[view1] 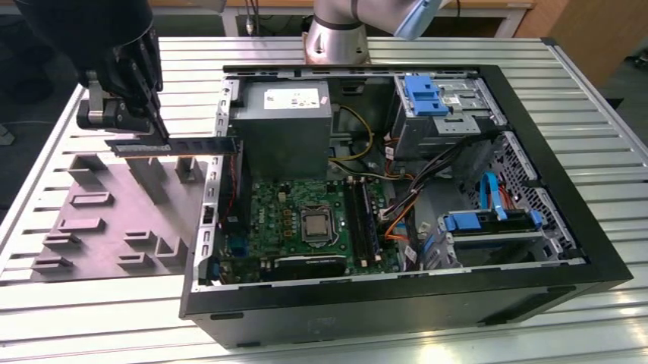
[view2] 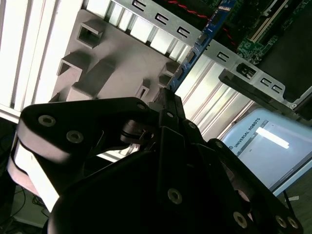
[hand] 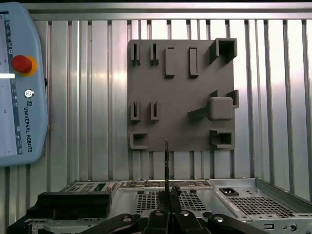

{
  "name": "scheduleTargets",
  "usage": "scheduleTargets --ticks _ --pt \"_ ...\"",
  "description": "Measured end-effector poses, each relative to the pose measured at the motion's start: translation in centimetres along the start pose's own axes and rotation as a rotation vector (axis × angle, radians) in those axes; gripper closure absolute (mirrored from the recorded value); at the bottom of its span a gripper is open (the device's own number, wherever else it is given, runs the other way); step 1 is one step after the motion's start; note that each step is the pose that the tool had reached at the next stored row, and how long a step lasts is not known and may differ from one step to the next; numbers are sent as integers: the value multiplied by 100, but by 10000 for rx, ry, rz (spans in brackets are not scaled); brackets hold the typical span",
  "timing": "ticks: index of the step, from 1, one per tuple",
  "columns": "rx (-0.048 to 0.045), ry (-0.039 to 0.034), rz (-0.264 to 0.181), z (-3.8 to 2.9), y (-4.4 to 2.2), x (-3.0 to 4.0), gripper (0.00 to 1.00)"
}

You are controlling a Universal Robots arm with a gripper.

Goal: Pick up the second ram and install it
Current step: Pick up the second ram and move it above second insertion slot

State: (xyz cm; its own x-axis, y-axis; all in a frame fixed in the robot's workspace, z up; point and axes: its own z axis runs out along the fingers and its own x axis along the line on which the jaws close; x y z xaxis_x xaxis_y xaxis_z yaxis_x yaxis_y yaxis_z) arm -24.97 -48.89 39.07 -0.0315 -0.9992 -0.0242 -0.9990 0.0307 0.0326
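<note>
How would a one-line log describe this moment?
holding: second ram | fingers: shut on it | location: above grey tray, beside computer case

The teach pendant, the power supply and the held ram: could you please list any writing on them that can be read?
Teach pendant: one line of maker's lettering along its edge, "UNIVERSAL ROBOTS".
Power supply label: print too small to read.
The second ram, held in the gripper: no readable marking.
</note>
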Motion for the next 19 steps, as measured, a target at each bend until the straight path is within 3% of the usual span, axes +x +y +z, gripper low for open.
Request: scheduleTargets --ticks 19 --pt "0 0 0 -2 -57 -2 88"
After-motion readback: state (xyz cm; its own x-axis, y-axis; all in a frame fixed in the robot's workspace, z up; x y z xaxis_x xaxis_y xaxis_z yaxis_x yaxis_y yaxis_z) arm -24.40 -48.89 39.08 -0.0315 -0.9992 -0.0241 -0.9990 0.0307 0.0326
